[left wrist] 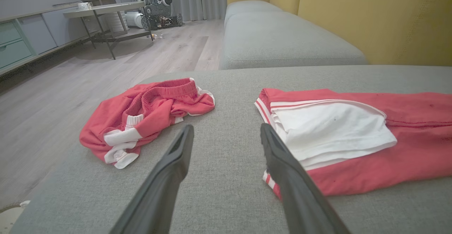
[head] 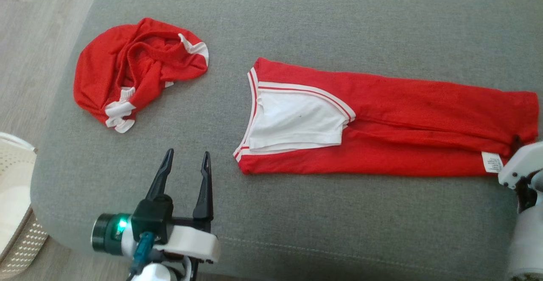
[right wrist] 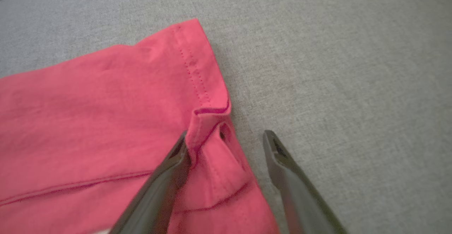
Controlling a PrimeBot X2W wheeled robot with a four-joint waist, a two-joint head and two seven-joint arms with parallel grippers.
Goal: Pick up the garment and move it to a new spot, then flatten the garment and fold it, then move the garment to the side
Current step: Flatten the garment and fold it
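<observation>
A long red garment (head: 403, 115) lies folded lengthwise on the grey sofa seat (head: 339, 26), a white sleeve (head: 297, 122) on top at its left end. My left gripper (head: 188, 153) stands open and empty over bare cushion, just left of that end; in the left wrist view the gripper (left wrist: 226, 128) points between the two red pieces, with the garment (left wrist: 406, 149) to its right. My right gripper (right wrist: 226, 136) is open at the garment's hem corner (right wrist: 88, 113), a raised pucker of hem between its fingers, the left finger (right wrist: 169, 167) touching the cloth.
A crumpled red garment with white trim (head: 127, 68) lies at the seat's far left. A pale woven basket (head: 12, 196) stands on the floor beyond the left edge. The yellow backrest (left wrist: 370, 18) rises behind the seat. My right arm's pale wrist (head: 519, 166) is at the right edge.
</observation>
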